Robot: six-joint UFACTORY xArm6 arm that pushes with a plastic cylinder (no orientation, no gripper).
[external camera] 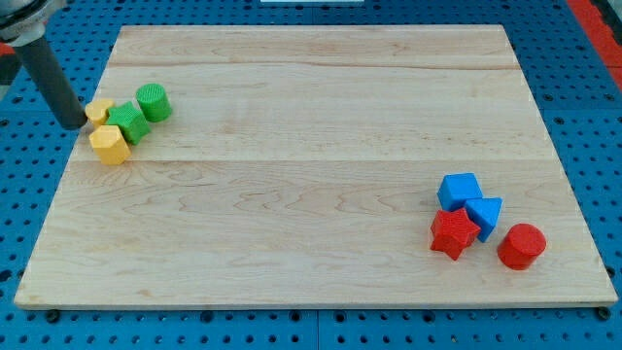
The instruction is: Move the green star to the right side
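The green star (127, 122) lies near the board's left edge, in the upper left of the view. It touches a small yellow block (99, 110) on its left, a yellow hexagonal block (110, 144) below it and a green cylinder (154, 102) on its upper right. My tip (76, 123) is at the board's left edge, just left of the small yellow block, close to it or touching it. The dark rod (49, 73) slants up to the view's top left.
At the lower right stands a second cluster: a blue cube (459, 191), a blue block (484, 215), a red star (454, 234) and a red cylinder (522, 245). The wooden board (311, 175) lies on a blue perforated table.
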